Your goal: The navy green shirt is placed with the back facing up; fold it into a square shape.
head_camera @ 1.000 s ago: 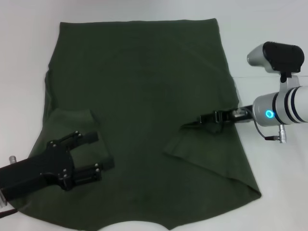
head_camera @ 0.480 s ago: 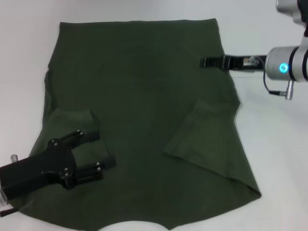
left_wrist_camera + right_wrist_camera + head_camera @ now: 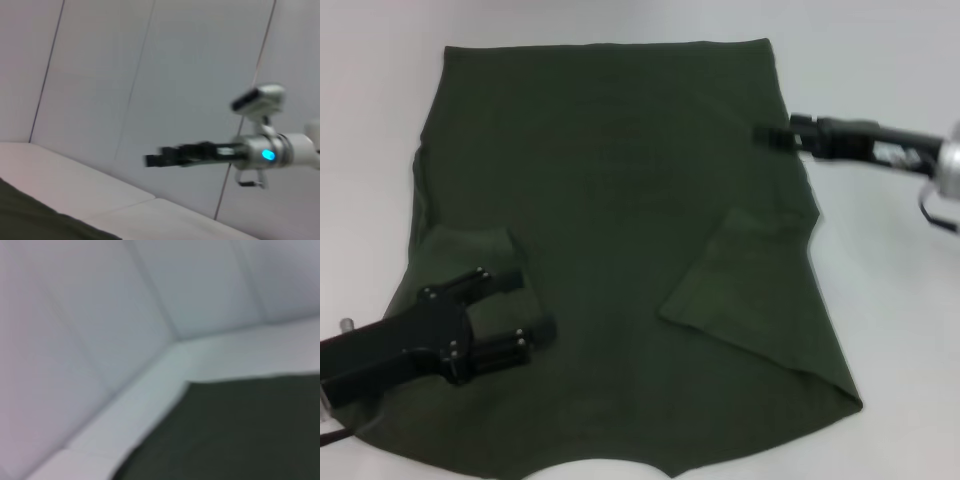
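Head view shows us the navy green shirt (image 3: 610, 250) spread across the table (image 3: 880, 300), both sleeves folded in. Left end effector (image 3: 525, 310) hovers spread wide at lower left; right end effector (image 3: 765, 135), whose opening we cannot tell, sits upper right. Next we judge a side or hem fold.

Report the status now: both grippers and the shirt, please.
Left gripper jaws open, low over left sleeve. Right gripper at shirt's right edge, holding nothing. Navy green shirt flat, both sleeves folded in. Nothing in the way.
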Action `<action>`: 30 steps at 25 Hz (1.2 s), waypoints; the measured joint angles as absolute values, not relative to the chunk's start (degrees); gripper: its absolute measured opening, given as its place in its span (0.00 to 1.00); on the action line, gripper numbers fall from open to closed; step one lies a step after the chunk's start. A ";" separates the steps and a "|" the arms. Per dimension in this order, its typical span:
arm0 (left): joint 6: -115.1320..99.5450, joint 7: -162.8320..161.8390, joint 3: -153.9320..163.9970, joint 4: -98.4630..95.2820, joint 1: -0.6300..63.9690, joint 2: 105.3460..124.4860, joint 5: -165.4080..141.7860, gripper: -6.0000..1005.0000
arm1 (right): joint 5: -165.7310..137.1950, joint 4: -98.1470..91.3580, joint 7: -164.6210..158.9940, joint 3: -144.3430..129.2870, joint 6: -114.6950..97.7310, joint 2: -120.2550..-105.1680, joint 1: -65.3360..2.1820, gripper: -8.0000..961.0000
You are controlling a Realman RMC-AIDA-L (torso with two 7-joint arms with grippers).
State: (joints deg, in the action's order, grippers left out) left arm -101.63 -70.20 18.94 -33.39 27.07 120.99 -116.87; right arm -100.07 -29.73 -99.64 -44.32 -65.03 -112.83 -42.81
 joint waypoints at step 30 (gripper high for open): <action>-97.03 -116.99 9.71 -51.12 29.40 114.56 -135.37 0.88 | -110.22 -28.74 -66.36 -44.48 -93.30 -113.89 -30.90 0.90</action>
State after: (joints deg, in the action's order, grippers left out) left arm -97.03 -116.99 9.71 -51.12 29.40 114.56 -135.37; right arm -110.22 -28.74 -66.36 -44.48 -93.30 -113.89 -30.90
